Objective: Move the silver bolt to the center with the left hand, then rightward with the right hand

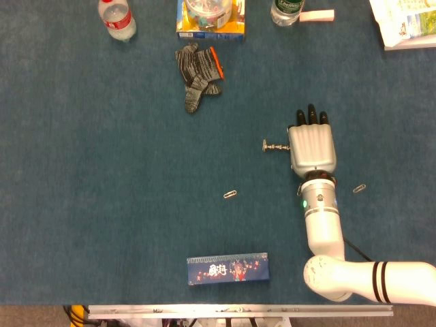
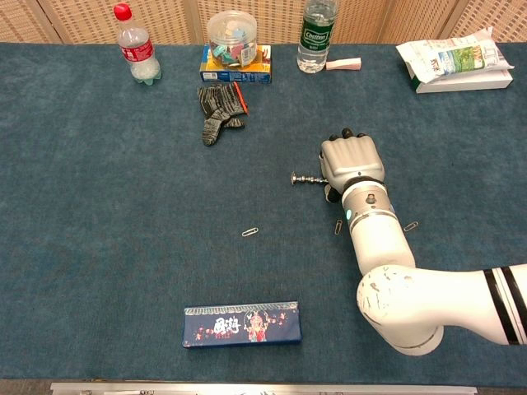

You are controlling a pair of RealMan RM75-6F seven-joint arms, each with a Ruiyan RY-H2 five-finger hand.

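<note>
Shows the right hand (image 1: 313, 146) palm down over the blue table cloth (image 1: 102, 170), right of centre, back of the hand upward and dark fingertips (image 1: 311, 114) pointing toward the far edge. Places the silver bolt (image 1: 274, 146) flat on the cloth, lying crosswise, with its head end free to the left and its other end meeting the thumb side of the hand. Leaves undecided whether the fingers grasp the bolt or merely touch it: hides the contact under the hand in the head view, and in the chest view (image 2: 352, 159) reveals only curled knuckles above the bolt (image 2: 306, 178). Sets one paper clip (image 1: 230, 194) well left of the wrist, another (image 1: 359, 188) just to its right, and, in the chest view, a third (image 2: 338, 227) close against the wrist on its left. Puts a long dark blue box (image 1: 227, 268) near the front edge, well apart from the hand. Ranges along the far edge a grey knitted glove (image 1: 198, 71), a red-capped bottle (image 1: 116, 17), a clear jar (image 2: 232, 37) standing on a flat blue-and-yellow box (image 2: 236, 76), a green-labelled bottle (image 2: 316, 33) with a small pink block (image 2: 343, 63) beside it, and a white packet (image 2: 453, 58) at the far right corner.
</note>
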